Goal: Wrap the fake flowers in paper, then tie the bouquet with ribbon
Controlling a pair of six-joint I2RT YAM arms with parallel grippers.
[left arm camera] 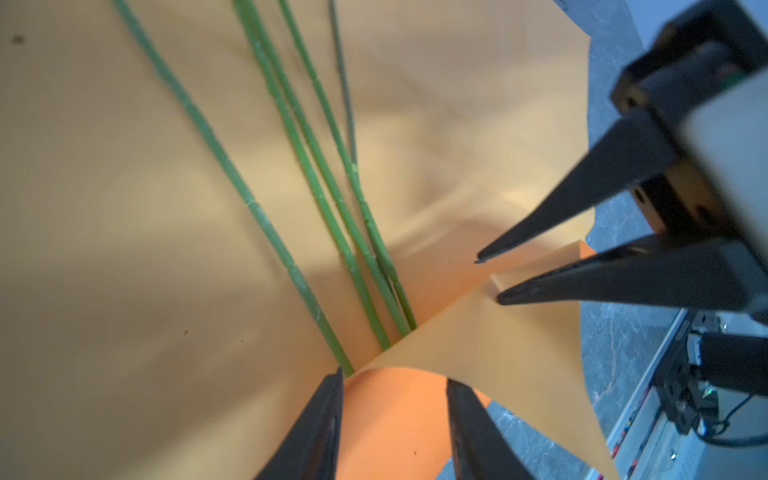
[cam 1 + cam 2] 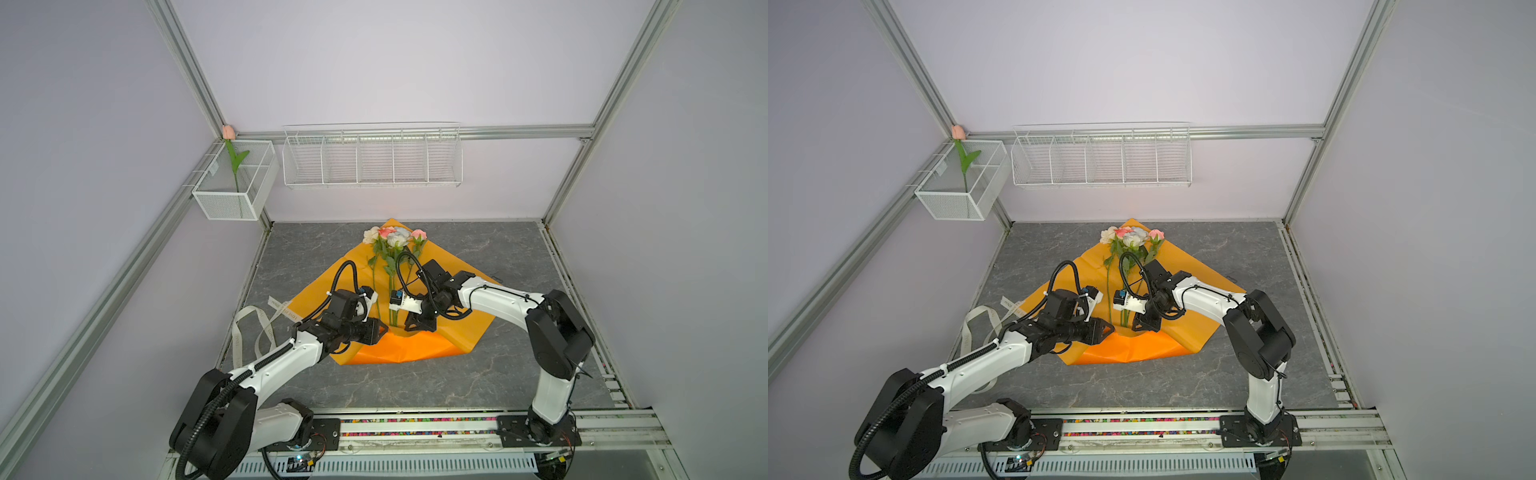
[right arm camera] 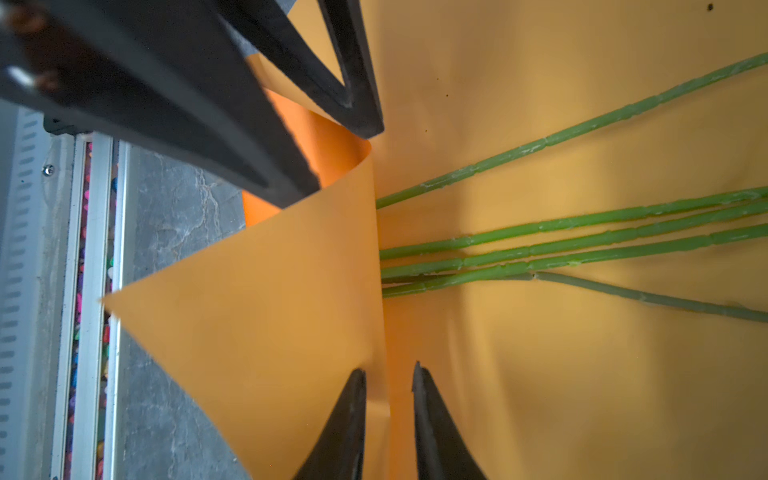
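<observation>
**A:** What is nearest?

**B:** The left tool (image 1: 395, 380), jaws apart, straddles the raised near flap of the orange wrapping paper (image 2: 453, 332); the right tool (image 3: 389, 370), jaws narrowly apart, brackets that flap's edge; neither clamps it. The bouquet of fake flowers (image 2: 395, 241) lies on the paper, stem ends tucked under the flap, blooms at its far corner.

**A:** What might go wrong?

**B:** Probably the unheld flap springs flat; or a closing tool catches stems and drags them askew; the tools crowd each other.

**A:** Anything else?

**B:** A ribbon (image 2: 257, 328) lies on the surface (image 2: 415, 386) left of the paper; beyond the paper hang a mesh basket (image 2: 232, 203) holding a pink tulip (image 2: 227, 132), and a wire rack (image 2: 374, 166).
</observation>
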